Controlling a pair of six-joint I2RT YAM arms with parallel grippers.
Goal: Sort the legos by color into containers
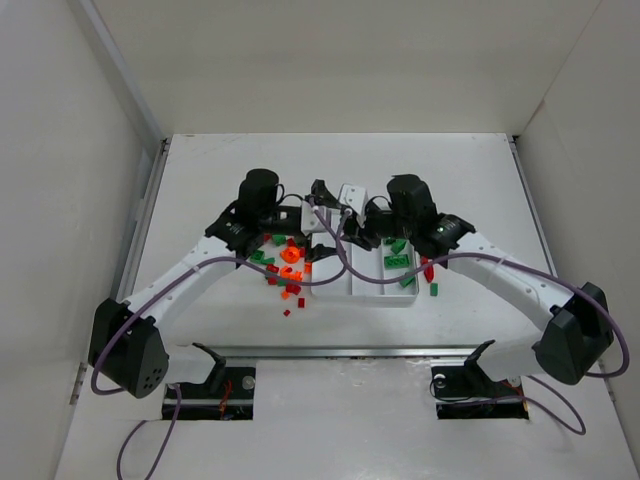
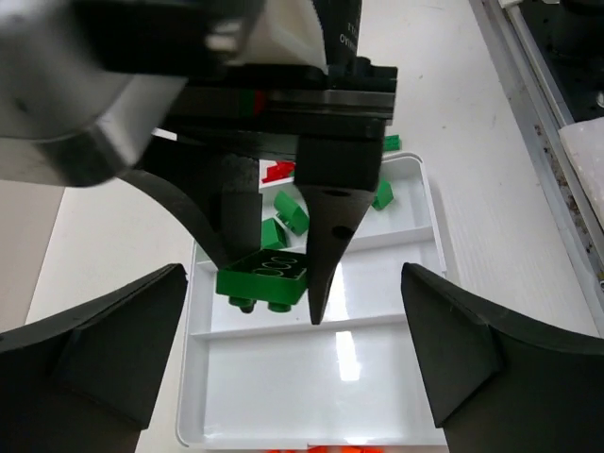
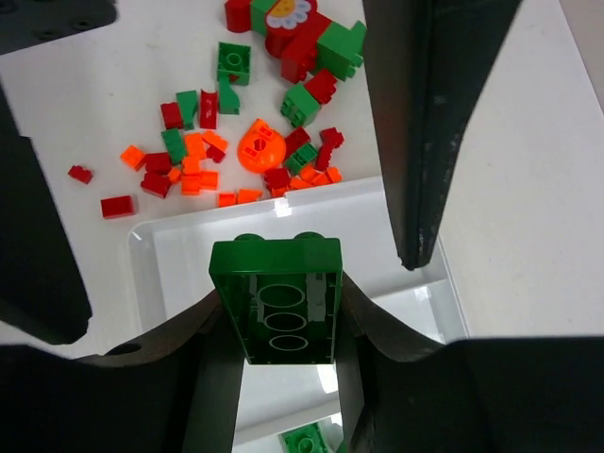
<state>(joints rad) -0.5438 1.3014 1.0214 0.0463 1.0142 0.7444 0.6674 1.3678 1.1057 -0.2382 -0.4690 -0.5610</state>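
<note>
From above, two arms meet over one white tray (image 1: 365, 300) with three compartments. The left hand (image 1: 322, 215) stands wide open and holds nothing. The right hand (image 1: 352, 235) sits between its fingers. A heap of loose bricks (image 1: 285, 272) lies on the counter (image 1: 480, 180) just left of the tray, and two red bricks (image 1: 431, 280) lie just right of it. About three green ones show in the right compartment.

In the left wrist view, the right hand is closed on one green brick (image 2: 264, 278). The brick is tilted and hangs over the middle compartment. Three green bricks (image 2: 291, 212) lie in the far one; none show in the other two. If released here, the held brick could fall into the middle compartment, away from its colour.

In the right wrist view, the brick is pinched by its long sides near one end, with its underside to the camera. The left hand's fingers flank it closely, so a crooked retreat could knock it loose. The heap holds roughly two dozen pieces in red, green and orange, too crowded to count exactly, including one round orange piece (image 3: 260, 146).
</note>
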